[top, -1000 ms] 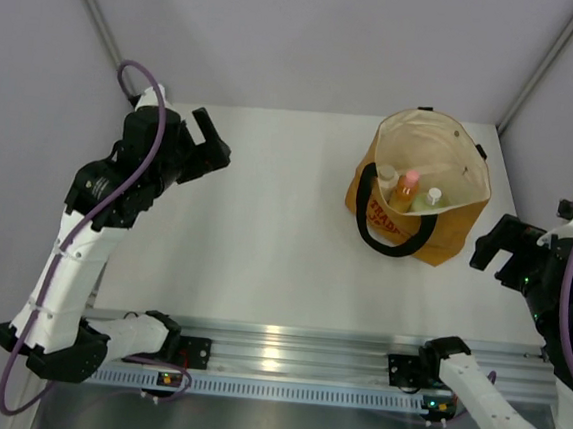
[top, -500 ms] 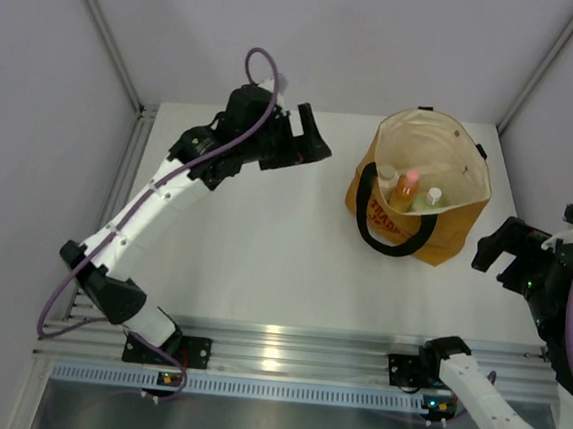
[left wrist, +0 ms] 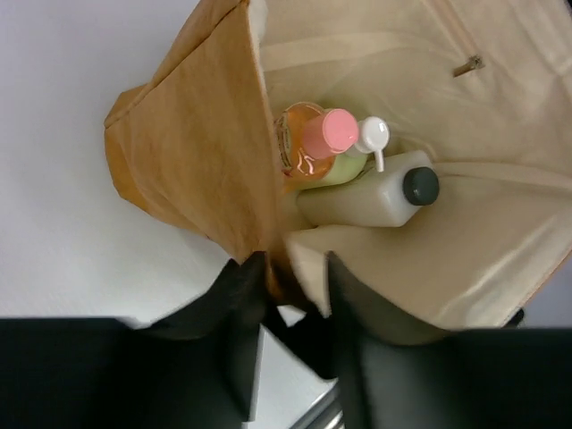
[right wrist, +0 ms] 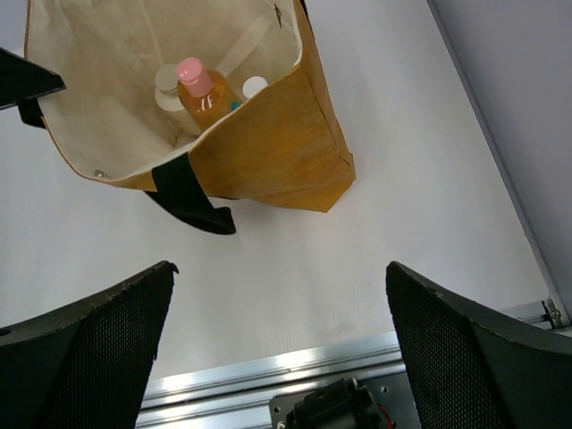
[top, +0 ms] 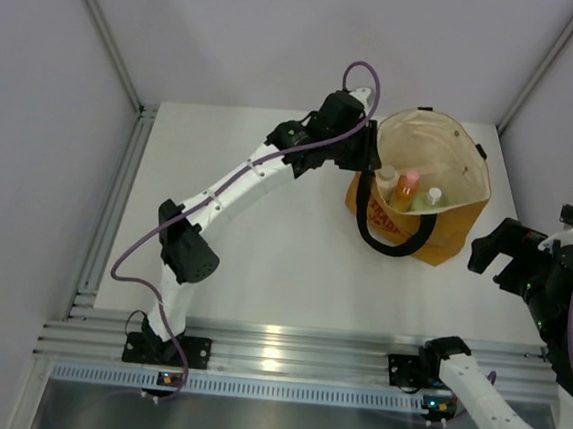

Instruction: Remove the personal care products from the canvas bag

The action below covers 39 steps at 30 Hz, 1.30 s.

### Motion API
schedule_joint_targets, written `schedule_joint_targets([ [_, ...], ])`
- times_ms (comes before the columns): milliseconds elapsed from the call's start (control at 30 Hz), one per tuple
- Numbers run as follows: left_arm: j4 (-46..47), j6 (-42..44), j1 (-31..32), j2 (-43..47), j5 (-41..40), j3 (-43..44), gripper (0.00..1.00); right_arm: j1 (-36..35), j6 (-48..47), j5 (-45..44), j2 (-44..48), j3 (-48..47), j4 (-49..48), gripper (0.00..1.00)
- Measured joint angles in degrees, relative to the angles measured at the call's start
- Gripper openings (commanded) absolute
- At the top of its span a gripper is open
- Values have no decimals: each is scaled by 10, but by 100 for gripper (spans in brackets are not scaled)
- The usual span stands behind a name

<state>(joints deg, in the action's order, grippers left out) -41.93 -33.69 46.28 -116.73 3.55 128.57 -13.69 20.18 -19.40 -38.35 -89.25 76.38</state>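
Note:
The canvas bag stands open at the back right of the table, mustard outside, cream inside. In it lie an orange bottle with a pink cap, a white squarish bottle with a dark cap and a pale green bottle with a white cap. My left gripper is at the bag's left rim, one finger outside and one inside, closing on the fabric. My right gripper hovers open to the bag's near right, holding nothing.
A black loop handle hangs over the bag's near side onto the table. An aluminium rail runs along the near edge by the arm bases. Grey walls close in the table on the left, back and right.
My left arm has swung from the far left across the table to the bag, and its jaws have narrowed onto the rim. The right arm has barely moved.

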Motion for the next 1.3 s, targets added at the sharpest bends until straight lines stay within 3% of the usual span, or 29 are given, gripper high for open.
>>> schedule_joint_targets([
  [67, 0, 6, 1, -11, -3, 0, 25, 0, -1, 9, 0, 0, 0, 100],
  [133, 0, 10, 2, -19, -9, 0, 9, 0, -5, 28, -1, 0, 0, 99],
  [233, 0, 15, 8, -19, -22, 0, 0, 0, -9, 66, -7, -1, -2, 99],
  [433, 8, 16, 46, -10, -93, -38, 0, 0, -4, 130, -43, -12, -25, 92],
  [633, 14, -43, 104, 36, -223, -137, 0, 0, -1, 184, -110, -12, -94, 87],
  [800, 16, -89, 125, 55, -287, -156, 0, 0, -14, 204, -174, -5, -142, 82],
  [967, 14, -127, 124, 62, -325, -164, 0, 0, -48, 206, -241, 24, -186, 81],
  [1033, 13, -140, 124, 64, -336, -164, 0, 0, -67, 205, -272, 27, -196, 75],
  [1300, 12, -188, 124, 65, -345, -164, 0, 0, -146, 217, -392, 25, -269, 66],
])
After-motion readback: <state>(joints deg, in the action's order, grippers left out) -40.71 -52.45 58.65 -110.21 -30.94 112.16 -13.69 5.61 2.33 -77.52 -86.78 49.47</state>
